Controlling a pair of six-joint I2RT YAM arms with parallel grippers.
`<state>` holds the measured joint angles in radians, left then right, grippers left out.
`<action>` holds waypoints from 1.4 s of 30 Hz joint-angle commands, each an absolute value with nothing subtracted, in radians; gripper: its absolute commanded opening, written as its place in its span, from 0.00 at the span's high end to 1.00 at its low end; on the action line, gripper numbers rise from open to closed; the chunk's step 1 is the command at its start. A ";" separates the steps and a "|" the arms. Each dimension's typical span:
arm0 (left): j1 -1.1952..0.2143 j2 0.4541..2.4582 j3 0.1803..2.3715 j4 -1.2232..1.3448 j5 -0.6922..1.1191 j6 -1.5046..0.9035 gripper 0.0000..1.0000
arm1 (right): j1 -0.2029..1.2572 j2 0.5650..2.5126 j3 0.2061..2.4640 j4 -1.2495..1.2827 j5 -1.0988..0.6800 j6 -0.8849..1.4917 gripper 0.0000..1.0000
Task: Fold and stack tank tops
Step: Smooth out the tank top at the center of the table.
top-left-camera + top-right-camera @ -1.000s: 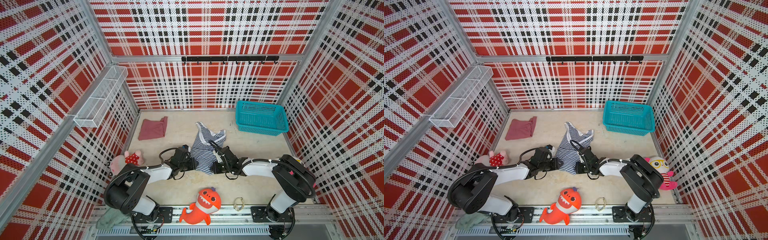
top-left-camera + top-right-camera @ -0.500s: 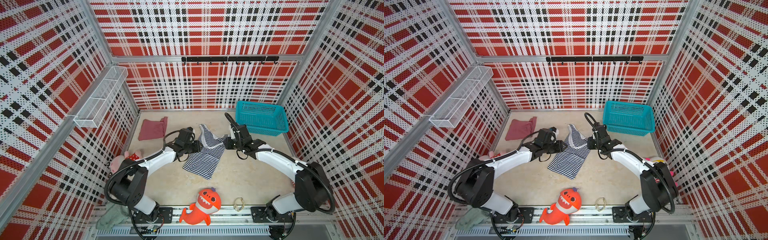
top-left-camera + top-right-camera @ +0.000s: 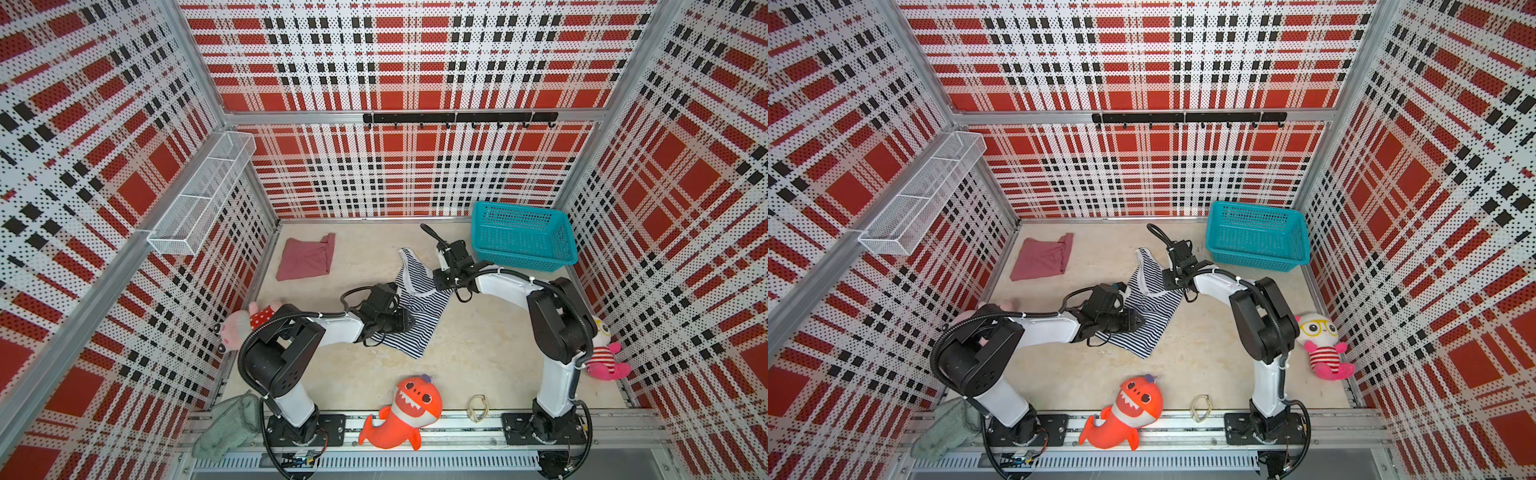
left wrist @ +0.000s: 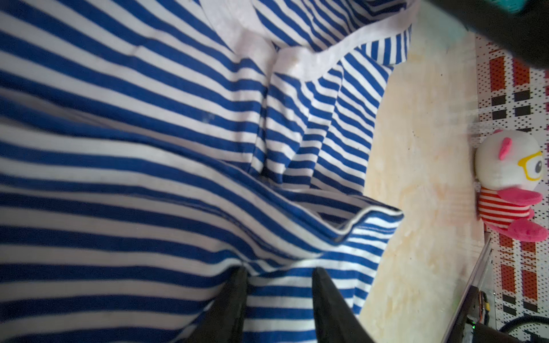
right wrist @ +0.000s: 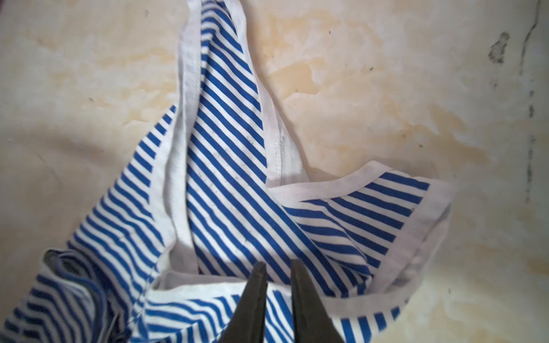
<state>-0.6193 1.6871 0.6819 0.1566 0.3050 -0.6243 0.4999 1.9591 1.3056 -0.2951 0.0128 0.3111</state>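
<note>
The striped tank top (image 3: 424, 316) lies rumpled in the middle of the table, one strap pointing toward the back wall. My left gripper (image 3: 409, 322) rests low on its near-left part. In the left wrist view (image 4: 279, 276) the fingers stand apart with striped cloth filling the gap and folds running to one tip. At the top's back-right edge, my right gripper (image 3: 436, 286) has its jaws nearly together (image 5: 277, 264) on striped cloth by the white hem. The rose tank top (image 3: 305, 262) lies folded at the back left, apart from both grippers.
A teal basket (image 3: 523, 253) stands at the back right, close to my right arm. Plush toys sit along the edges: an orange shark (image 3: 411, 409) in front, a pink one (image 3: 249, 322) left, a white one (image 3: 602, 345) right. A grey-green towel (image 3: 226, 424) hangs at the front left.
Both grippers moved along the striped top from the front toward the back. Since then my left gripper has come back toward the front and the top has settled rumpled on the table.
</note>
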 commanded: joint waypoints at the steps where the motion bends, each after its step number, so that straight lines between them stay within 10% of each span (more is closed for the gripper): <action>1: -0.612 1.759 0.548 0.034 0.271 -0.629 0.59 | 0.480 2.016 1.339 -0.342 0.076 0.307 0.81; 15: -0.577 1.820 0.448 0.115 0.277 -0.624 0.60 | 0.380 2.053 1.470 -0.329 0.281 0.307 0.74; 24: -0.580 1.799 0.457 0.112 0.288 -0.630 0.60 | 0.477 2.043 1.524 -0.188 0.028 0.281 0.72; 35: -0.579 1.742 0.455 0.089 0.267 -0.632 0.61 | 0.587 2.385 1.915 -0.132 0.153 0.275 0.39; 42: -0.571 1.711 0.463 0.080 0.256 -0.631 0.61 | 0.595 2.509 2.062 -0.225 0.226 0.330 0.39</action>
